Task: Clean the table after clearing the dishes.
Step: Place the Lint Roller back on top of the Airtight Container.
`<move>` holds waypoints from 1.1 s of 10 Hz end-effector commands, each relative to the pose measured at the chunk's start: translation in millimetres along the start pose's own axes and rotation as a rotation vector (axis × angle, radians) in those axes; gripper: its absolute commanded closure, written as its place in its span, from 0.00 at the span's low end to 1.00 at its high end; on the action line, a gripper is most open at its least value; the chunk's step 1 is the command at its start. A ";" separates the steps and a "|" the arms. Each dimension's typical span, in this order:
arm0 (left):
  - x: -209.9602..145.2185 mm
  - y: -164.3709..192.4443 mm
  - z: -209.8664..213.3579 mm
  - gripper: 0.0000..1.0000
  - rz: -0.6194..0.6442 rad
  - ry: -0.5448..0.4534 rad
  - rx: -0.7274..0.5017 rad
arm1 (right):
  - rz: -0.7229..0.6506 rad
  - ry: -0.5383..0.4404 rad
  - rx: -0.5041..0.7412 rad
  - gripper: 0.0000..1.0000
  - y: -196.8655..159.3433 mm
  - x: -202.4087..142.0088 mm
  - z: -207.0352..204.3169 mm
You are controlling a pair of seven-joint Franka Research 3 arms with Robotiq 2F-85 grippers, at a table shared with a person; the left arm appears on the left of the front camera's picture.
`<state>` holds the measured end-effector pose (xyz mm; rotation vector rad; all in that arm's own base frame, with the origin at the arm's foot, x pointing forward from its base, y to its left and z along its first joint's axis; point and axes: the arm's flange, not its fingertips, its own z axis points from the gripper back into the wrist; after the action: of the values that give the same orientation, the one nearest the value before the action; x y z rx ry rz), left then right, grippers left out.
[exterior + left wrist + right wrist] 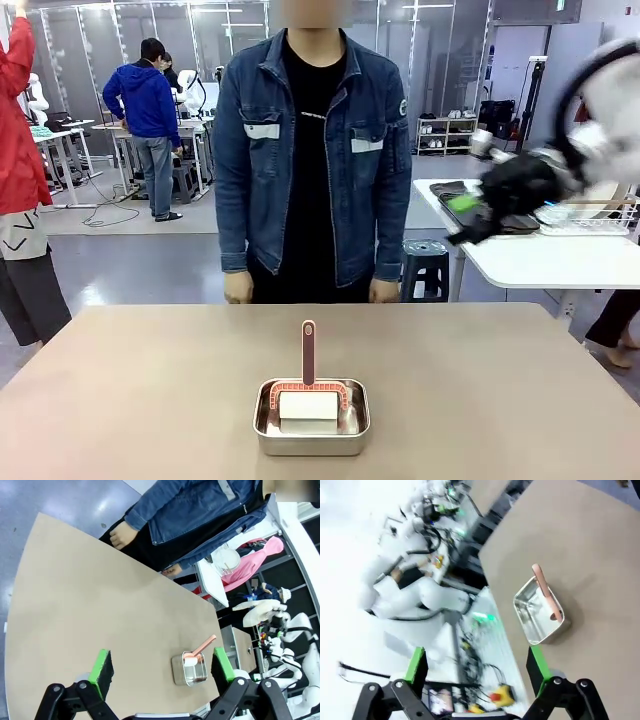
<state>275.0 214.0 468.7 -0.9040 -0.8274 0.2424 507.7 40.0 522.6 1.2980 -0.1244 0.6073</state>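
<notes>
Facing front: table (150,400) with a plain beige-brown top; a steel pan (311,418) sits near its near edge, about midway between the side edges.
Pan contents: a white block (308,405) and a brush with a pinkish-red handle (308,352) pointing toward the far edge.
Person: stands at the far edge in a denim jacket (310,150), both hands hanging just above that edge.
Right gripper (470,215): blurred, raised high beyond the right edge, a green pad showing; fingers apart, holding nothing.
Room: grey floor, a white side table (540,262) at the right with a wire rack, a black stool (426,268), other people at benches farther off.
Left wrist: left gripper (162,670) high over the table, green pads wide apart, nothing between them; the pan with the brush lies near one edge, the person's hand by the opposite edge.
Left wrist room: blue-grey floor, white robot parts beyond the table.
Right wrist: green pads spread wide, empty; pan and handle lie close to the table edge.
Right wrist room: a blurred white arm (415,597) and cables beyond that edge.
</notes>
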 end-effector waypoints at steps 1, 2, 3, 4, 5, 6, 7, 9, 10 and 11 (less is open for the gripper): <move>-0.8 -0.3 2.2 0.00 -0.003 0.004 -0.008 | -0.258 -0.483 0.132 0.00 -14.7 -67.2 37.4; -0.8 -0.3 2.2 0.00 -0.003 0.004 -0.008 | -0.328 -0.601 0.122 0.00 -27.3 -104.8 69.1; -0.8 -0.3 2.2 0.00 -0.003 0.004 -0.008 | -0.411 -0.711 0.138 0.00 -41.5 -150.7 105.0; -0.8 -0.3 2.2 0.00 -0.003 0.004 -0.008 | -0.455 -0.801 0.183 0.00 -48.2 -191.6 129.6; -0.8 -0.3 2.2 0.00 -0.003 0.004 -0.008 | -0.519 -0.881 0.158 0.00 -53.6 -232.2 148.2; -0.8 -0.3 2.2 0.00 -0.003 0.004 -0.008 | -0.581 -0.946 0.110 0.00 -60.5 -270.0 159.6; -0.8 -0.3 2.2 0.00 -0.003 0.004 -0.008 | -0.621 -0.975 0.089 0.00 -67.8 -299.8 162.4; -0.8 -0.3 2.2 0.00 -0.003 0.004 -0.008 | -0.652 -0.965 0.070 0.00 -80.2 -309.0 155.8; -0.8 -0.3 2.2 0.00 -0.003 0.004 -0.008 | -0.620 -0.978 0.086 0.00 -80.2 -323.3 176.1; -0.8 -0.3 2.2 0.00 -0.003 0.004 -0.008 | -0.620 -0.978 0.086 0.00 -80.2 -323.3 176.1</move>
<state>275.0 214.0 468.6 -0.9041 -0.8272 0.2424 316.0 -244.8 361.8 1.5163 -0.4680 -0.6104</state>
